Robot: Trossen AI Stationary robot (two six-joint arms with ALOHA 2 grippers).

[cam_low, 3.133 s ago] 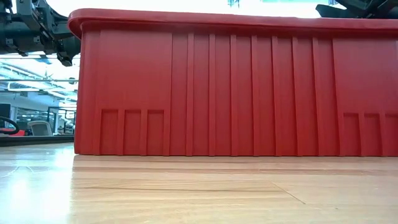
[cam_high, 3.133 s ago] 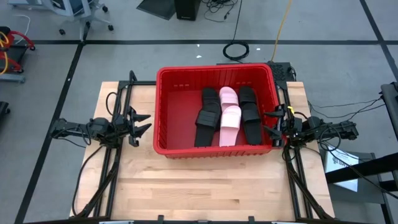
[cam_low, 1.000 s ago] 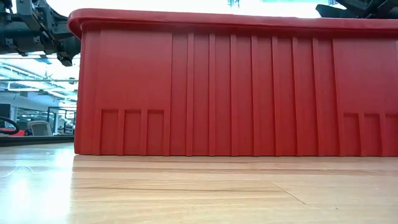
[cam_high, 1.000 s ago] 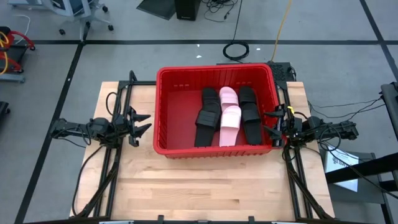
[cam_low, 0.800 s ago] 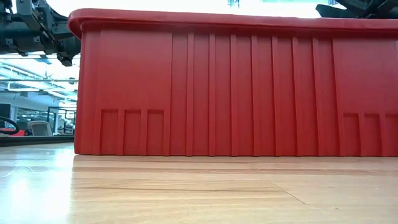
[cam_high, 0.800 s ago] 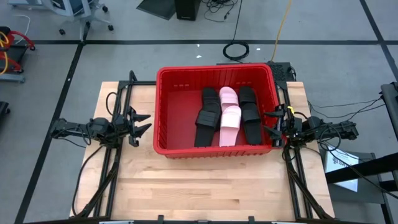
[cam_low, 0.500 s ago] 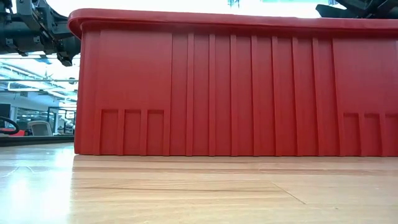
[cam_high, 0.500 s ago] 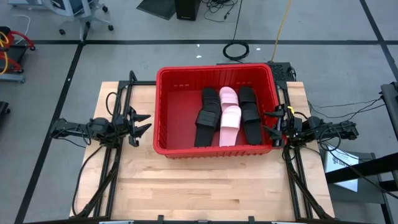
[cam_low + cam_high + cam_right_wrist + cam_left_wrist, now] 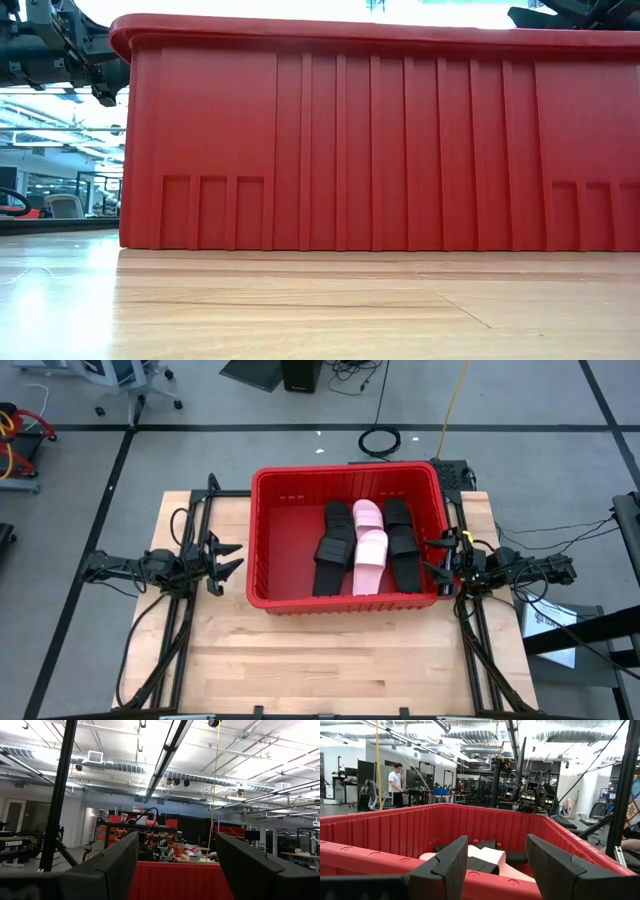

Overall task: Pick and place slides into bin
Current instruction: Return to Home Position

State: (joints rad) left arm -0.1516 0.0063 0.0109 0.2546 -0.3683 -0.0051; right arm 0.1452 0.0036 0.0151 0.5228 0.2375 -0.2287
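The red bin (image 9: 268,540) stands on the table's far middle; it fills the low view (image 9: 400,140). Inside it lie black slides (image 9: 330,550) (image 9: 402,540) and pale pink slides (image 9: 369,547), side by side toward its right half; the left wrist view shows them over the rim (image 9: 487,857). My left gripper (image 9: 232,557) hovers open just left of the bin, its fingers apart with nothing between them. My right gripper (image 9: 436,555) hovers open at the bin's right wall, also with nothing in it.
Bare wooden table (image 9: 330,660) lies in front of the bin. Black frame rails (image 9: 180,610) (image 9: 480,650) run along both table sides. A person (image 9: 396,782) stands far off in the room behind.
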